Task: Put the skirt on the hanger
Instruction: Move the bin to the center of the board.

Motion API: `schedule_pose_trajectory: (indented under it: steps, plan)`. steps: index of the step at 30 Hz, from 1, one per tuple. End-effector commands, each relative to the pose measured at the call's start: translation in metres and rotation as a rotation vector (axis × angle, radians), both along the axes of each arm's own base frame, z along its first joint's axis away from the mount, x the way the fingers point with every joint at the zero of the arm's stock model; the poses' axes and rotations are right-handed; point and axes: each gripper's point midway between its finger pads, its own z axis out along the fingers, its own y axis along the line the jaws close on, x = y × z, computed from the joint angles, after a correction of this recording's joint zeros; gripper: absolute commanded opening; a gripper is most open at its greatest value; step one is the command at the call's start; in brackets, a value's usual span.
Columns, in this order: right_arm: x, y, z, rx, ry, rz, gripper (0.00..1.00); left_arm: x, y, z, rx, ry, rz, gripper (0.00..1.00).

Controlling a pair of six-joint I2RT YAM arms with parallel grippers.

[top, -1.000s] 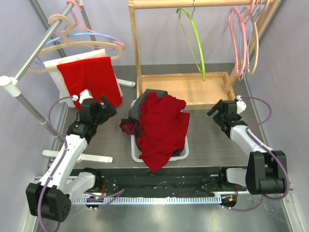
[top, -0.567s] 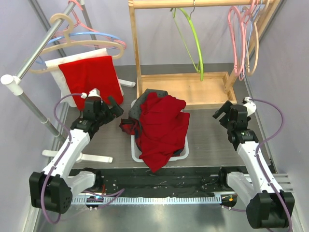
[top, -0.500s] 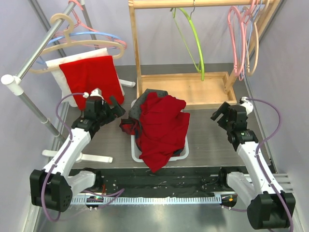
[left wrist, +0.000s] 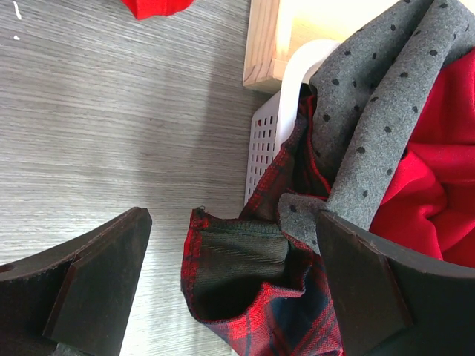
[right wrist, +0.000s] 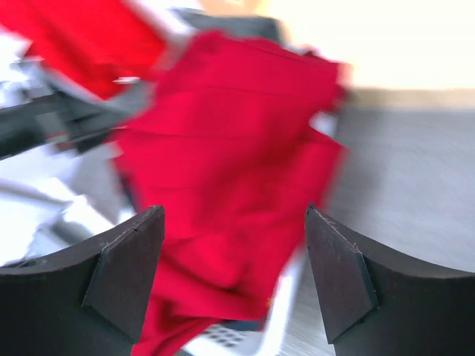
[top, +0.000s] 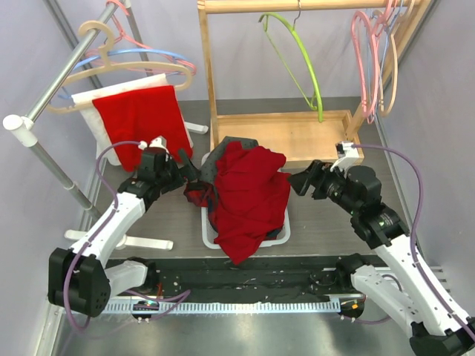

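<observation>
Plaid, red and dark, and soft as anything. That's the plaid skirt (left wrist: 237, 274) as far as I can judge, going by the folded band along its top edge. It's slumped over the left rim of the white basket (left wrist: 263, 141), with its low end spilling onto the counter (left wrist: 111, 111). A grey dotted garment (left wrist: 371, 111) and a big red cloth (top: 252, 196) are heaped beside and over it in the basket.

Your left fingers (left wrist: 96, 282) are spread wide on either side of that band, gripping nothing. Your right fingers (right wrist: 122, 274), just right of the basket, are also spread and empty, though that view is smeared.

Handling-wise, expect it to be light and floppy with no shape of its own. I'd pinch the band, since it's the thickest, firmest bit; grab loose cloth and it'll probably just stretch and slip. Lift gently, because the pile may come along, and the basket looks like thin plastic that could skid or tip.

The counter is flat grey wood-grain and looks smooth enough for cloth to slide on.

Room is tight. A wooden rack (top: 282, 137) stands right behind the basket with a green hanger (top: 310, 70) dangling from its top bar, which looks like your nearest free one. Left of the basket there's a metal rail (top: 56, 78) carrying hangers and another red cloth. The walls close in on both sides.
</observation>
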Motion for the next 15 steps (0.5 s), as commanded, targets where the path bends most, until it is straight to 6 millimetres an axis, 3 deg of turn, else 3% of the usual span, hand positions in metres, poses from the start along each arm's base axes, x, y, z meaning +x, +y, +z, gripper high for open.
schedule_pose_trajectory:
  steps: [1, 3, 4, 5, 6, 7, 9, 10, 11, 13, 14, 15]
  plan:
    - [-0.004, 0.044, 0.051, 0.059, -0.137, 0.214, 0.81, 0.013, -0.003, 0.027, 0.003, -0.086, -0.001, 0.98]
    - [-0.006, 0.065, 0.046, 0.028, -0.123, 0.247, 0.80, 0.012, -0.003, 0.030, 0.008, -0.087, 0.002, 0.97]
    - [0.001, 0.076, 0.034, -0.011, -0.091, 0.247, 0.80, 0.013, -0.003, 0.032, 0.011, -0.091, 0.003, 0.97]
    - [-0.013, 0.101, 0.039, -0.032, -0.111, 0.315, 0.80, 0.012, -0.003, 0.033, 0.012, -0.092, 0.001, 0.97]
    - [-0.003, 0.103, 0.036, -0.083, -0.125, 0.242, 0.80, 0.010, -0.003, 0.034, 0.015, -0.085, -0.003, 0.97]
    - [0.004, 0.121, 0.030, -0.128, -0.109, 0.239, 0.80, 0.012, 0.002, 0.036, 0.034, -0.093, 0.020, 0.97]
    - [-0.003, 0.151, 0.022, -0.206, -0.114, 0.246, 0.80, 0.011, 0.003, 0.038, 0.047, -0.092, 0.027, 0.97]
    - [-0.004, 0.166, 0.033, -0.209, -0.132, 0.252, 0.80, 0.010, 0.009, 0.040, 0.067, -0.088, 0.048, 0.97]
    - [0.001, 0.182, 0.009, -0.284, -0.097, 0.249, 0.80, 0.009, 0.012, 0.040, 0.080, -0.083, 0.057, 0.97]
    - [-0.001, 0.206, 0.019, -0.320, -0.133, 0.218, 0.80, 0.008, 0.024, 0.044, 0.123, -0.079, 0.104, 0.98]
    - [0.003, 0.219, -0.005, -0.390, -0.104, 0.219, 0.80, 0.008, 0.027, 0.046, 0.139, -0.082, 0.116, 0.98]
    - [0.000, 0.228, -0.007, -0.399, -0.101, 0.214, 0.80, 0.009, 0.032, 0.051, 0.153, -0.093, 0.136, 0.98]
